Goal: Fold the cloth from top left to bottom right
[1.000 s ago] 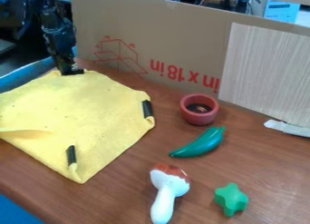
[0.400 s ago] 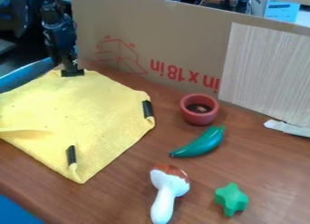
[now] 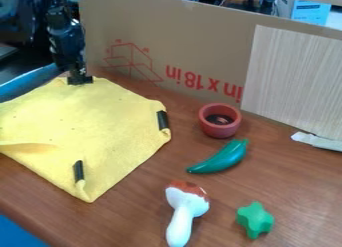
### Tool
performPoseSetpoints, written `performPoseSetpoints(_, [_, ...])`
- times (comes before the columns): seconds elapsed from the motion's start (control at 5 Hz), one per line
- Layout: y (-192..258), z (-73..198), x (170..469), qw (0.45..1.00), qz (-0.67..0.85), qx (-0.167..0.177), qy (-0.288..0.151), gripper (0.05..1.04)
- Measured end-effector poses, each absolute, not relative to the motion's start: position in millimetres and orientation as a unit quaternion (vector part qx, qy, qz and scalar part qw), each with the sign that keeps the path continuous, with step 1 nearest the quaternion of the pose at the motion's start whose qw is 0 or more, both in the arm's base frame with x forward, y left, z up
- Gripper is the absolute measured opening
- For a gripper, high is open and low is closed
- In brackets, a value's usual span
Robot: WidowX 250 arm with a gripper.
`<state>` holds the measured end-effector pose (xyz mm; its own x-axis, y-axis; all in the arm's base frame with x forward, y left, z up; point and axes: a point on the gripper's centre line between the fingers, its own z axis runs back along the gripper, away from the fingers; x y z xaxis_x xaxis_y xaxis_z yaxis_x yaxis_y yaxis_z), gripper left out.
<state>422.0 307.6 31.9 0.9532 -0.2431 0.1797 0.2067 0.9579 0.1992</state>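
Black gripper (image 3: pixel 80 81) at far left, pointing down at the far edge of a yellow cloth (image 3: pixel 87 126); whether it is open or closed, I cannot tell. The cloth lies spread from there toward the near side of a wooden table (image 3: pixel 133 211). Rightward: a toy mushroom (image 3: pixel 180 221), near; a green pepper (image 3: pixel 224 158); a red bowl (image 3: pixel 210 130), farther back; a green star (image 3: pixel 254 220), near right.

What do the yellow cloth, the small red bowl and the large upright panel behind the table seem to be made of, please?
The yellow cloth looks like soft, matte fabric, perhaps microfibre, given its slightly fuzzy surface and gentle creases. The red bowl could be painted wood or plastic; its smooth look leaves that open. The panel appears to be cardboard: plain matte brown with red box-style printing.
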Motion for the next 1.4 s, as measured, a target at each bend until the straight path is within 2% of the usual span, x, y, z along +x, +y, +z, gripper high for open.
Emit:
performPoseSetpoints(0.2, [311.1, 37.2, 423.7, 0.984, -0.111, 0.098, -0.103, 1.001])
performPoseSetpoints(0.4, [310.4, 28.2, 422.8, 0.985, -0.108, 0.091, -0.096, 0.971])
performPoseSetpoints(0.8, [306.6, 29.9, 422.7, 0.987, -0.104, 0.073, -0.102, 0.404])
performPoseSetpoints(1.0, [310.4, 30.2, 418.9, 0.987, -0.099, 0.064, -0.106, 0.183])
performPoseSetpoints(1.2, [312.3, 32.0, 417.4, 0.987, -0.096, 0.058, -0.114, 0.069])
performPoseSetpoints(1.4, [307.7, 44.1, 411.9, 0.986, -0.095, 0.049, -0.129, 0.052])
